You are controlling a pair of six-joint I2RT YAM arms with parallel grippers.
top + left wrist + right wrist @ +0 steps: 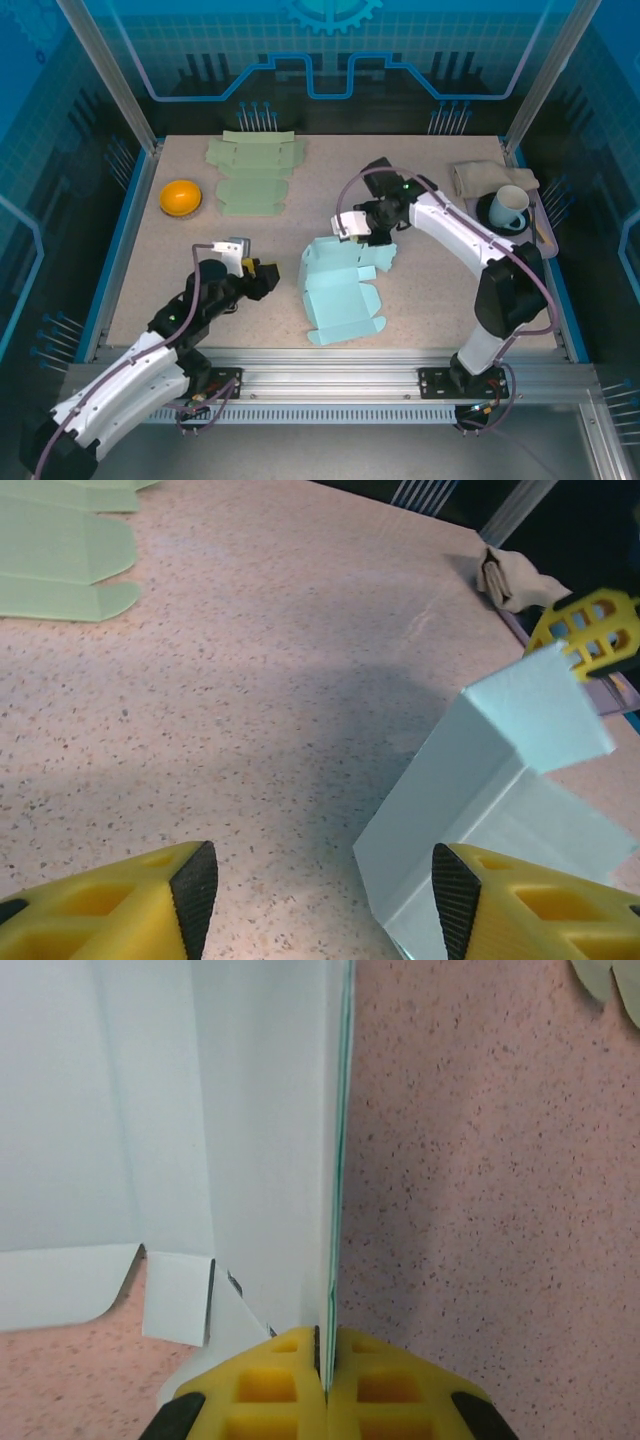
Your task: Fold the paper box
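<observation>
Table (440, 300): speckled beige top – both arms reach in from the near edge.
Paper box (340, 290): pale blue, partly folded, at the middle of the table between the two grippers; its base panel lies flat towards the near edge and its far panels are raised.
Paper box, left wrist view (480, 780): one wall stands upright with a flap bent over at its top; a low corner lies between the left fingers, closer to the right-hand one. Whether it touches that finger cannot be told.
Paper box, right wrist view (150, 1110): a thin upright panel seen edge-on, with notched flaps resting on the table beside it.
Left gripper (255, 275): well above the table, just left of the box and pointing at it.
Left gripper, own view (325, 905): fingers (195, 895) spread apart with black pads facing inward – nothing clamped.
Right gripper (352, 228): at the far edge of the box, arm arched over from the right.
Right gripper, own view (325, 1365): yellow fingers pressed together, pinching the upright panel's edge between them.
Right gripper, from the left wrist (595, 630): a yellow latticed finger at the top of the bent flap.
Green box blanks (255, 175): flat, unfolded, at the far left of the table, well apart from the blue box; rounded flaps are seen from the left wrist (60, 550).
Orange bowl (181, 196): just left of the green blanks.
Cup (510, 207): light blue, standing on a dark plate (482, 212) at the far right.
Cloth (490, 175): beige, folded, just behind the cup.
</observation>
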